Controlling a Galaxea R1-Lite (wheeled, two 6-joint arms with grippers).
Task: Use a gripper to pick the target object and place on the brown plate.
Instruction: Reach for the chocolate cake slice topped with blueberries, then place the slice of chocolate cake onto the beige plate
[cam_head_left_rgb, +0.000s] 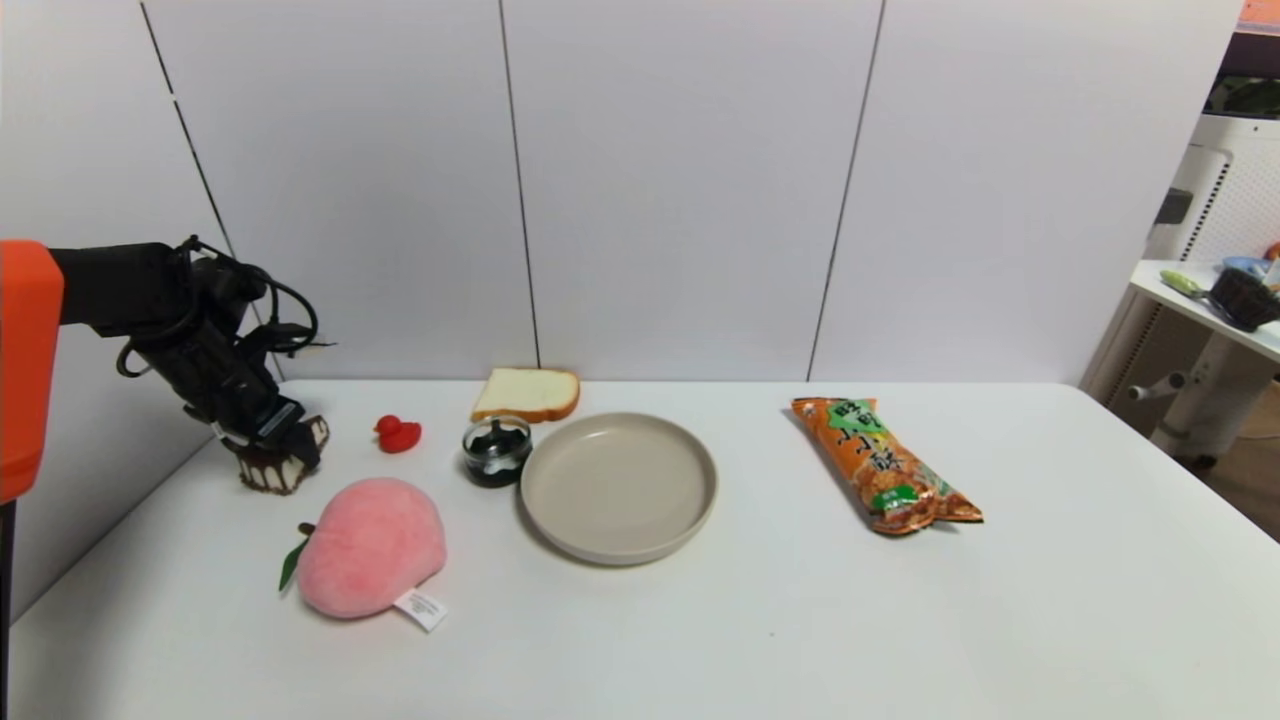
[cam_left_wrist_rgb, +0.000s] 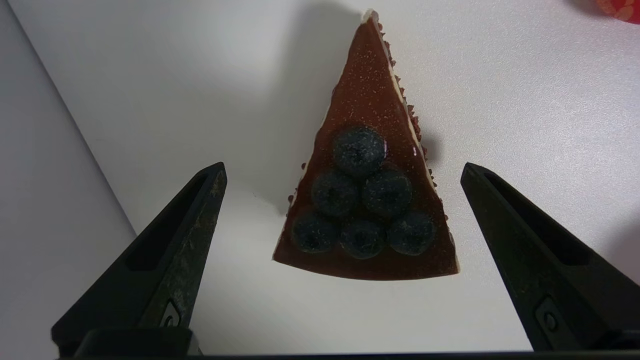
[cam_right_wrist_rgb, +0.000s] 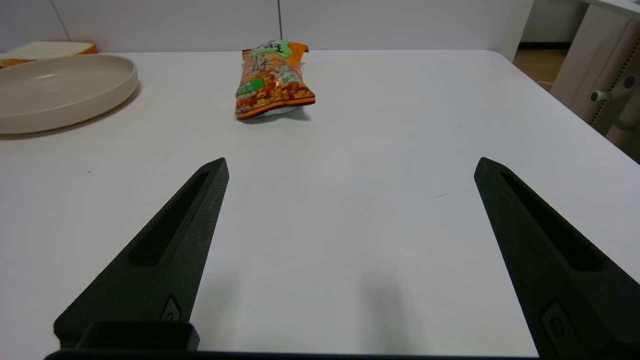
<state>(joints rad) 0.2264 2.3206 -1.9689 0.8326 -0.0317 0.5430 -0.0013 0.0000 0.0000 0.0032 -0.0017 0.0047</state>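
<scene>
This looks like a robot test room, not a home. A plain white table (cam_head_left_rgb: 700, 620) stands against bare white wall panels (cam_head_left_rgb: 680, 180), with toy food and a snack bag (cam_head_left_rgb: 882, 464) laid out. Off to the side is another white table (cam_head_left_rgb: 1200, 300) with clutter

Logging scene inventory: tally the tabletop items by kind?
Toy food: 2 (cake slice, bread slice)
Toys: 2 (red duck, plush peach)
Snack bag: 1
Plate: 1
Small glass jar: 1
Total: 7
</scene>
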